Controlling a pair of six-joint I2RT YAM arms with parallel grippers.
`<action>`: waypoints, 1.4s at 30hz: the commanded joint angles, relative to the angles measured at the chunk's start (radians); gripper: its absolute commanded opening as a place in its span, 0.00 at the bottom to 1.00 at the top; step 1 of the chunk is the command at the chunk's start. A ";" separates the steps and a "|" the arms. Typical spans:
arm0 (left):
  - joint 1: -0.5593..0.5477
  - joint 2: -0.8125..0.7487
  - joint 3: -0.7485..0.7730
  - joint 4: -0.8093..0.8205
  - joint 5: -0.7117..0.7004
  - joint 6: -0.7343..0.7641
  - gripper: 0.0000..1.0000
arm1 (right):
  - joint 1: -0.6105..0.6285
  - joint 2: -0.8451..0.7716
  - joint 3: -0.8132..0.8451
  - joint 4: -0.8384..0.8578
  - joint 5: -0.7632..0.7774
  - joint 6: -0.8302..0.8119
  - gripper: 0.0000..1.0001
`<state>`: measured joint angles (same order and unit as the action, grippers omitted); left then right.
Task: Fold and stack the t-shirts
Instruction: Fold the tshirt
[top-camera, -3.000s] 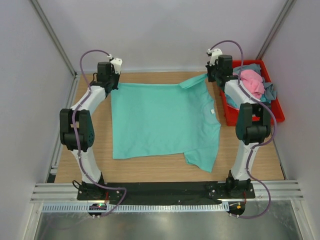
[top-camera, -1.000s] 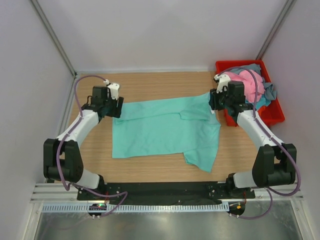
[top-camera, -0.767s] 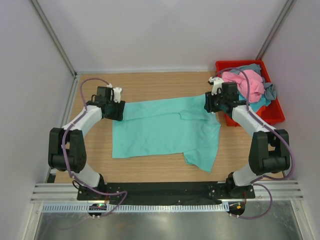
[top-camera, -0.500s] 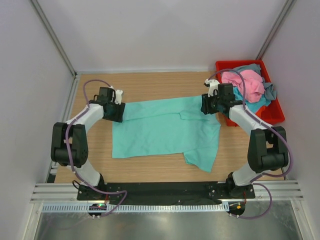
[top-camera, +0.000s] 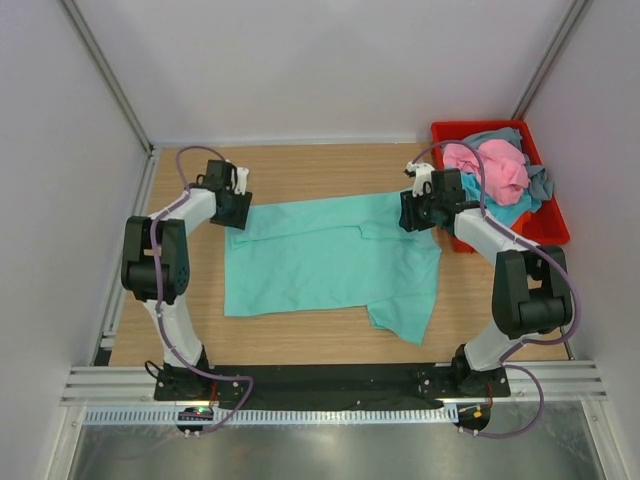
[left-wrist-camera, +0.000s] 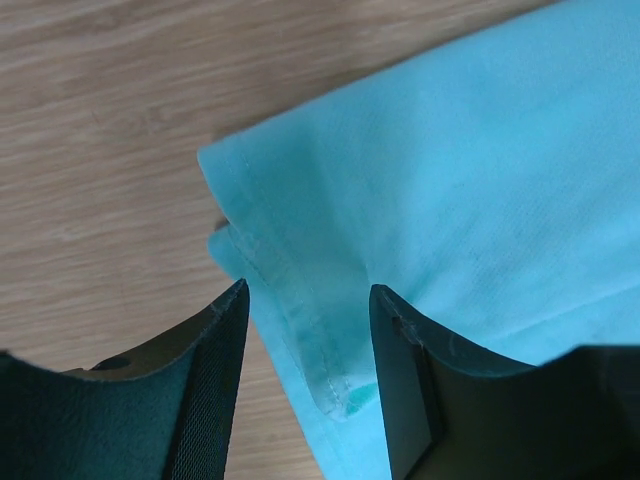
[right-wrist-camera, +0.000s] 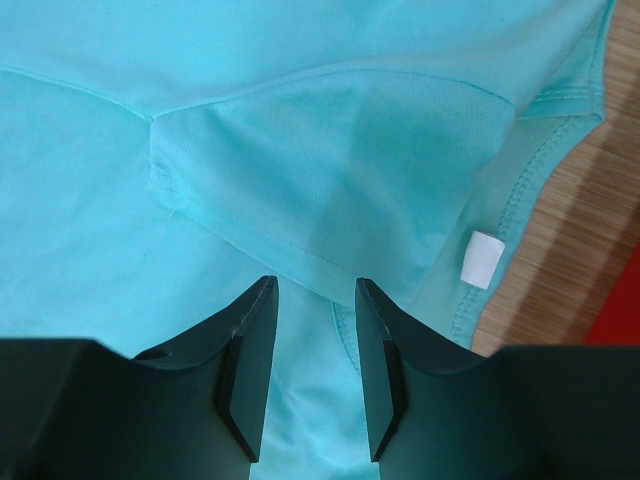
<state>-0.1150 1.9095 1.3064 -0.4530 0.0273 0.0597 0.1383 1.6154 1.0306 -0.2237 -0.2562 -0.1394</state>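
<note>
The teal shirt lies spread on the wooden table, roughly central. Its far portion is folded toward the near side, so the far edge is a doubled layer. One sleeve hangs out at the near right corner, and the cloth is mostly flat with slight wrinkling. The left end effector is positioned at the far left corner of the shirt. In the left wrist view it has its jaws moderately apart, and the stitched, doubled hem corner is visible in the gap between them. No pinch on the cloth is evident. The right end effector is positioned at the far right corner of the shirt, near the collar area. In the right wrist view it has its jaws set fairly narrow but apart, over a sleeve seam. A small white tag is visible to the right on the neckline, and no cloth is seen clamped. A red bin stands at the far right of the table. It holds a pink shirt on top, with a grey-blue shirt and a turquoise shirt bunched beside and beneath it.
</note>
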 joint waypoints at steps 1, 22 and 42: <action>0.011 0.023 0.068 0.020 -0.015 -0.004 0.52 | 0.007 -0.017 0.005 0.037 0.005 0.008 0.43; 0.092 0.117 0.142 0.010 0.128 -0.050 0.42 | 0.006 0.021 -0.010 0.044 0.024 -0.002 0.43; 0.110 0.270 0.333 -0.024 0.212 -0.133 0.00 | 0.007 0.244 0.153 -0.019 0.175 -0.012 0.42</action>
<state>-0.0132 2.1490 1.5917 -0.4671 0.2218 -0.0540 0.1387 1.8332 1.1088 -0.2352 -0.1204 -0.1440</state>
